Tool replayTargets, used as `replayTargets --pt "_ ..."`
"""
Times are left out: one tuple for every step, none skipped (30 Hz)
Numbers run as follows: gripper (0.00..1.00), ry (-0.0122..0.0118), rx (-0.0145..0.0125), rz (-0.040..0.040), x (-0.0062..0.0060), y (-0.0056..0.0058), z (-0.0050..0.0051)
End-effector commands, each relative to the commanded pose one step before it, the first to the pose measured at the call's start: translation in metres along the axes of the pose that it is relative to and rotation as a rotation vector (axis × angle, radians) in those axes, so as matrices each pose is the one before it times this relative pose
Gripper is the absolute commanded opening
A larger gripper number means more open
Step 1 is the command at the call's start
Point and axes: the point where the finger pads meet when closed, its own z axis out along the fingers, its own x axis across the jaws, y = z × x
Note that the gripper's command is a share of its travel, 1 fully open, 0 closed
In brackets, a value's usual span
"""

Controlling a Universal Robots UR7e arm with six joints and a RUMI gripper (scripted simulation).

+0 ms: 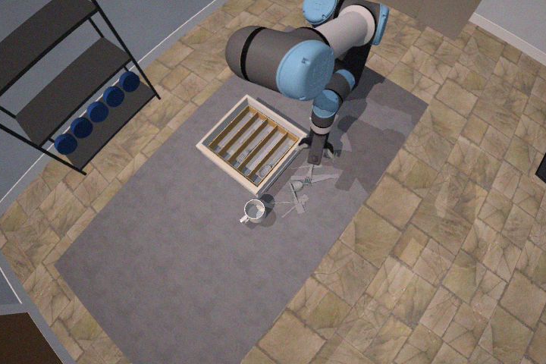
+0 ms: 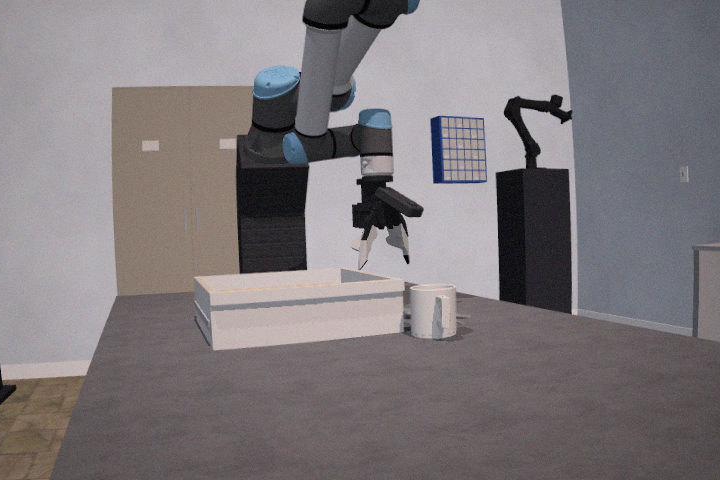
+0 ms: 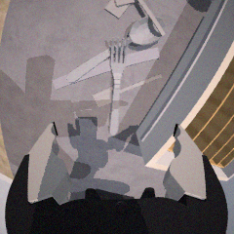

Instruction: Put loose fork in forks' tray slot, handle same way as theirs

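Fork (image 3: 116,83) flat on table, below open hand (image 3: 114,161), untouched.

A robotics lab: a 2nd arm (image 2: 533,121) on a black pedestal (image 2: 533,237) at right, a shelf rack (image 1: 123,47) upper left, stone-tile floor (image 1: 454,257), plain walls
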Motion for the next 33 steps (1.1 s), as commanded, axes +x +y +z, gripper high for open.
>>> replayTargets --pt "1.00 0.00093 0.00111 0.02546 0.00033 0.00011 0.00034" --pt "1.00 0.00000 0.00000 0.00168 0.00003 0.00003 0.00004" --pt "1.00 0.00000 0.00000 0.00122 0.00002 0.00002 0.00003" --pt "1.00 0.00000 0.00000 0.00083 0.00001 0.00002 0.00002" --pt "1.00 0.00000 0.00000 0.00000 0.00000 0.00000 0.00000" --pt "1.00 0.00000 0.00000 0.00000 0.00000 0.00000 0.00000" --pt "1.00 0.00000 0.00000 0.00051 0.00001 0.00001 0.00001" --pt "1.00 0.00000 0.00000 0.00027 0.00000 0.00000 0.00001" --pt "1.00 0.00000 0.00000 0.00010 0.00000 0.00000 0.00000" --pt "1.00 0.00000 0.00000 0.00001 0.00000 0.00000 0.00000" --pt "0.17 0.00000 0.00000 0.00000 0.00000 0.00000 0.00000" --pt "0.17 0.00000 0.00000 0.00000 0.00000 0.00000 0.00000" --pt "0.17 0.00000 0.00000 0.00000 0.00000 0.00000 0.00000" --pt "0.17 0.00000 0.00000 0.00000 0.00000 0.00000 0.00000" --pt "0.17 0.00000 0.00000 0.00000 0.00000 0.00000 0.00000" --pt "0.17 0.00000 0.00000 0.00000 0.00000 0.00000 0.00000" --pt "0.17 0.00000 0.00000 0.00000 0.00000 0.00000 0.00000" --pt "0.17 0.00000 0.00000 0.00000 0.00000 0.00000 0.00000" --pt "0.17 0.00000 0.00000 0.00000 0.00000 0.00000 0.00000" --pt "0.17 0.00000 0.00000 0.00000 0.00000 0.00000 0.00000" --pt "0.17 0.00000 0.00000 0.00000 0.00000 0.00000 0.00000" --pt "0.17 0.00000 0.00000 0.00000 0.00000 0.00000 0.00000" --pt "0.17 0.00000 0.00000 0.00000 0.00000 0.00000 0.00000" --pt "0.17 0.00000 0.00000 0.00000 0.00000 0.00000 0.00000" --pt "0.17 0.00000 0.00000 0.00000 0.00000 0.00000 0.00000" --pt "0.17 0.00000 0.00000 0.00000 0.00000 0.00000 0.00000" --pt "0.17 0.00000 0.00000 0.00000 0.00000 0.00000 0.00000" --pt "0.17 0.00000 0.00000 0.00000 0.00000 0.00000 0.00000" --pt "0.17 0.00000 0.00000 0.00000 0.00000 0.00000 0.00000" --pt "0.17 0.00000 0.00000 0.00000 0.00000 0.00000 0.00000" --pt "0.17 0.00000 0.00000 0.00000 0.00000 0.00000 0.00000" --pt "0.17 0.00000 0.00000 0.00000 0.00000 0.00000 0.00000" --pt "0.17 0.00000 0.00000 0.00000 0.00000 0.00000 0.00000"
